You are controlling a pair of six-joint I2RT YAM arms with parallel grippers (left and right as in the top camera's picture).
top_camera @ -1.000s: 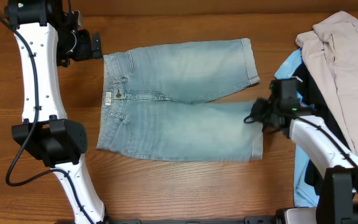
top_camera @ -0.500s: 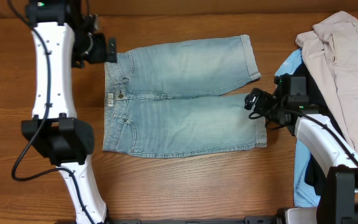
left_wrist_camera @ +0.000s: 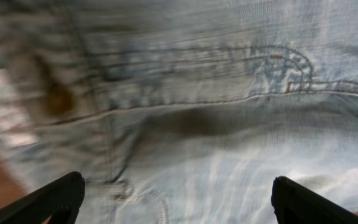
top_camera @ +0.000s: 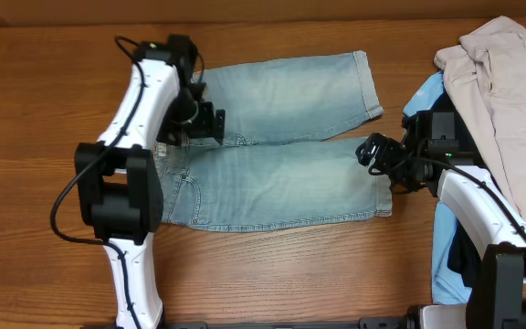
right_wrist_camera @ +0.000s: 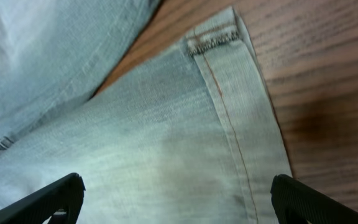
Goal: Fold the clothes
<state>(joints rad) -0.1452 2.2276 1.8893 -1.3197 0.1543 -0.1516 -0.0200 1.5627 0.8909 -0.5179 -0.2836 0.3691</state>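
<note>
The clothes are faded light-blue denim shorts lying flat on the table, waistband to the left, both legs pointing right. My left gripper hovers open over the fly, close to the waistband. In the left wrist view the blurred denim and its brown button fill the frame, and nothing lies between the fingertips. My right gripper stands open above the near leg's hem. The right wrist view shows that stitched hem on the wood, with the gripper empty above the cloth.
A pile of garments lies at the right edge: beige trousers on top, a sky-blue shirt and a black shirt beneath. Bare wooden table runs along the front and the far left.
My left arm has swung right, from outside the waistband to over the fly. The right gripper has opened and drawn slightly back from the near leg's hem, which now lies flatter.
</note>
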